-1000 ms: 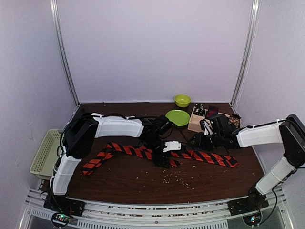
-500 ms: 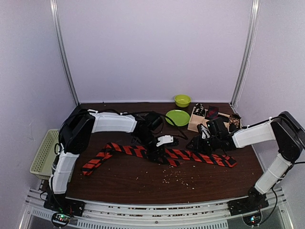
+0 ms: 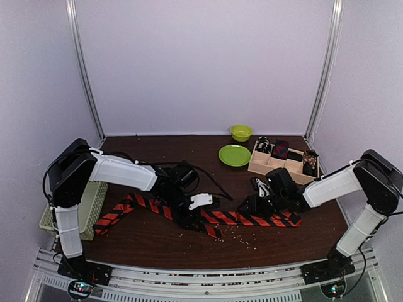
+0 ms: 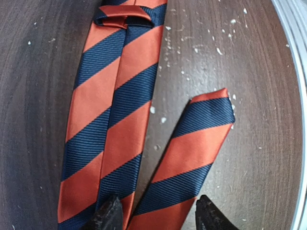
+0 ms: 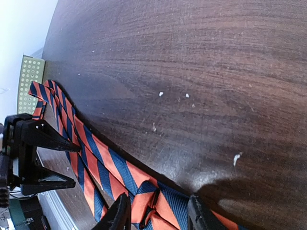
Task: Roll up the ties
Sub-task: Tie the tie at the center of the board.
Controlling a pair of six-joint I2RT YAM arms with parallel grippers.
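The long orange necktie with dark diagonal stripes lies flat across the dark brown wooden desk, from near its left edge towards the right. My left end effector is low over the middle part, its fingers apart with the narrow tail between them. My right end effector is also apart, astride a folded part near the right end.

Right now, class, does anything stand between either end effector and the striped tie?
Nothing visible. The left end effector and right end effector each straddle the tie, with only its fabric in between.
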